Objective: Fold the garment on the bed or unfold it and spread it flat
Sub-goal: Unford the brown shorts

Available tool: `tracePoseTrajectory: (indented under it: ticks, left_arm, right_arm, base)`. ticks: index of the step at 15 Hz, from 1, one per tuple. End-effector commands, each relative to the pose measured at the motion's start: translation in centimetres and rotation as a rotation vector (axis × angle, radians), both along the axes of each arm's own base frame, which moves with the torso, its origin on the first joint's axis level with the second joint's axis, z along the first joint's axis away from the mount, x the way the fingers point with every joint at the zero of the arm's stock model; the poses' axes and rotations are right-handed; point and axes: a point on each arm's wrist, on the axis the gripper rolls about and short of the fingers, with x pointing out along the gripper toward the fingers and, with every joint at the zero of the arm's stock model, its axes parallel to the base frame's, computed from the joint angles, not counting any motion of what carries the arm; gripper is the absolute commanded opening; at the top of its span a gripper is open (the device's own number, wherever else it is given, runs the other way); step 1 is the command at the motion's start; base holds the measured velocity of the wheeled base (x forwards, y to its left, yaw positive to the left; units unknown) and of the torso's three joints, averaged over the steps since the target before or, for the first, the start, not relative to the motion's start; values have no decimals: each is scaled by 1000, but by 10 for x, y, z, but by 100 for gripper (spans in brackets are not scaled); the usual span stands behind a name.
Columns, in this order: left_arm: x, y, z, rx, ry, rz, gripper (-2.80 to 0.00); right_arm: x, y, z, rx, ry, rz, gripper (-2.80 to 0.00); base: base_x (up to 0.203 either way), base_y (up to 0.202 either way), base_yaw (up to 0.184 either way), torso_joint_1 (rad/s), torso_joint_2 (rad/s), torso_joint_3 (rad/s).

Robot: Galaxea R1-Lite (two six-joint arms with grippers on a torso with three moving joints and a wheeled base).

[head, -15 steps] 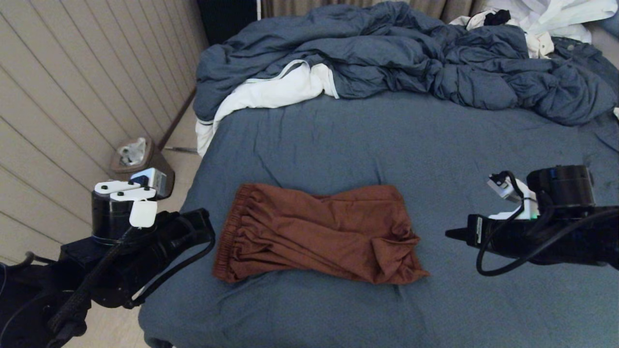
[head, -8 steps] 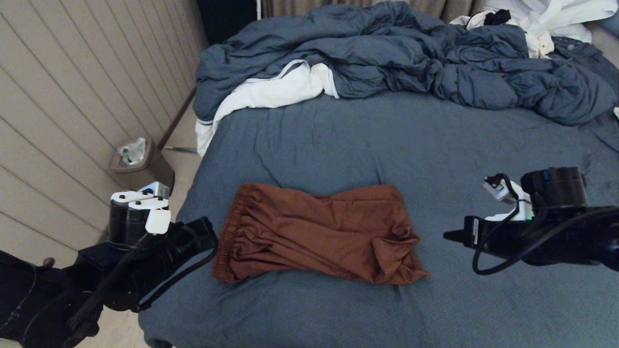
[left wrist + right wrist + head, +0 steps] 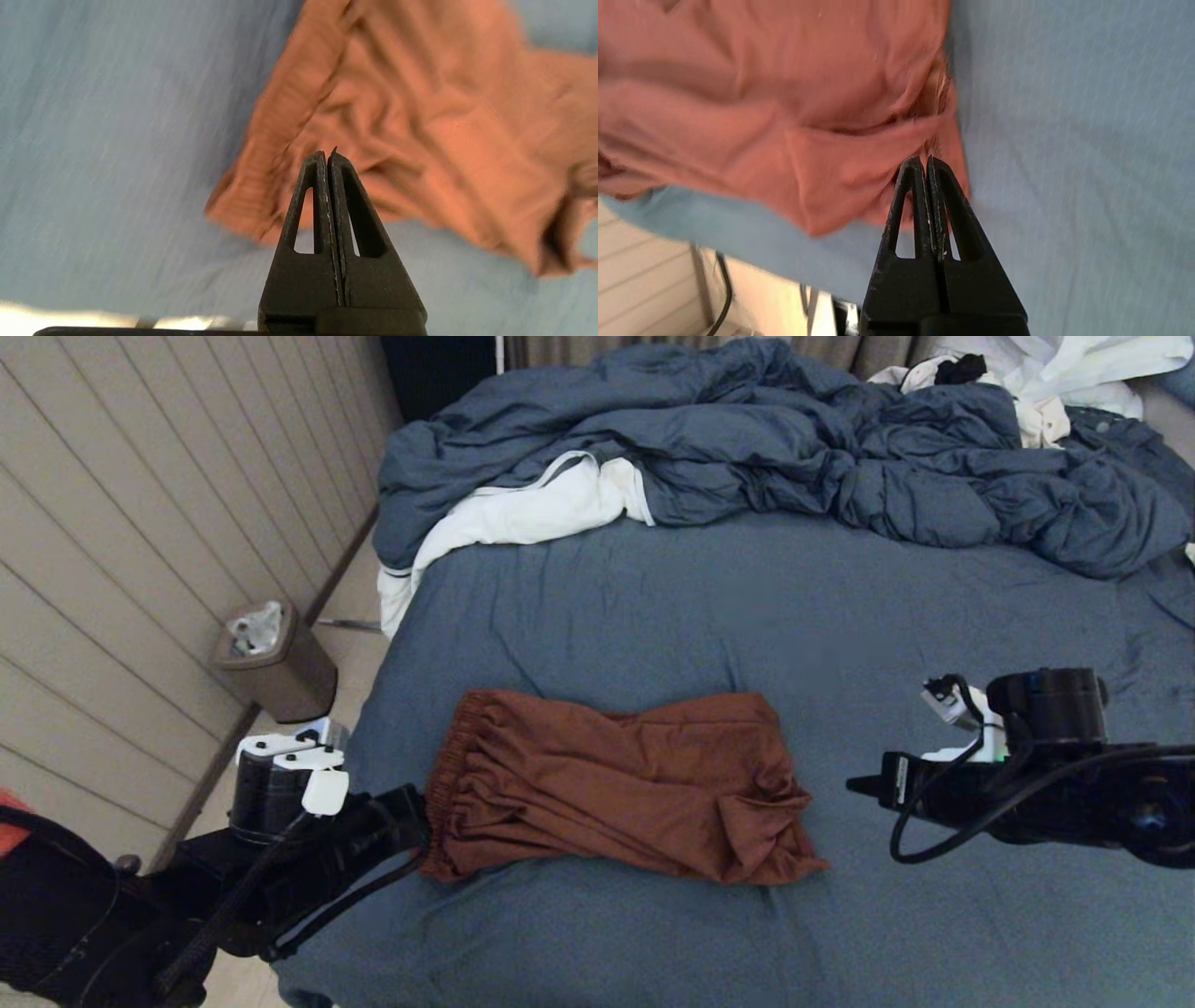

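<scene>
both arms closer to the shorts

at the bed's (image 3: 653, 616) near edge, the left gripper (image 3: 422, 805) has moved up to the rust-brown soft shorts' (image 3: 616, 784) waistband; the right gripper (image 3: 854, 785) has edged nearer the hem. both jaws pressed together, empty. shorts lie crosswise, waistband leftward.

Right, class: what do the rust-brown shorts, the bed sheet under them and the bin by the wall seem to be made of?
The shorts: soft matte knit, probably jersey; they drape in loose folds and the waistband gathers. The bed sheet: matte woven fabric, likely cotton, creasing lightly. The bin: smooth, rigid, brownish, plastic or metal, with a crinkled thin plastic liner.
</scene>
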Motion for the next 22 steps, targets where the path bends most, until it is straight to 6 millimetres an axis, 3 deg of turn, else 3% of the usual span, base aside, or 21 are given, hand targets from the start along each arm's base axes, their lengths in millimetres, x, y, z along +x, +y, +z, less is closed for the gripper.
tracePoseTrajectory:
  ticks: [1, 4, 5, 7, 9, 10, 13, 15, 18, 22]
  left_arm:
    - [4, -1, -4, 0, 3, 7, -280]
    - [27, -6, 16, -9, -53, 18, -280]
    - [34, -8, 27, 1, -61, 15, 0]
    - [51, -16, 58, -10, -107, 11, 0]
    - [71, -24, 88, -24, -159, 3, 0]
    - [83, -27, 94, -21, -164, -4, 0]
    - [126, -39, 63, 30, -114, -11, 0]
    - [146, -45, 40, 59, -88, -14, 0]
    - [162, -48, 11, 88, -72, -15, 0]
    - [178, -31, -11, 112, -63, 22, 0]
  right_arm:
    - [3, -2, -7, 4, 17, -5, -280]
    - [11, -3, -2, 8, -2, -15, -280]
    - [13, -3, 1, 4, -13, -20, -280]
    - [23, -3, 15, -1, -70, -28, 0]
    - [35, 0, 27, -9, -121, -20, 0]
    - [41, 3, 27, -10, -127, -9, 0]
    - [73, 20, 21, -22, -143, 15, 0]
    - [91, 34, 5, -50, -121, 9, 0]
    - [101, 51, -12, -94, -100, 8, 0]
    - [116, 61, -25, -107, -154, 9, 0]
  base:
    - [0, 0, 0, 0, 0, 0]
    - [0, 0, 0, 0, 0, 0]
    - [0, 0, 0, 0, 0, 0]
    - [0, 0, 0, 0, 0, 0]
    - [0, 0, 0, 0, 0, 0]
    - [0, 0, 0, 0, 0, 0]
    - [0, 0, 0, 0, 0, 0]
    - [0, 0, 0, 0, 0, 0]
    - [0, 0, 0, 0, 0, 0]
    - [0, 0, 0, 0, 0, 0]
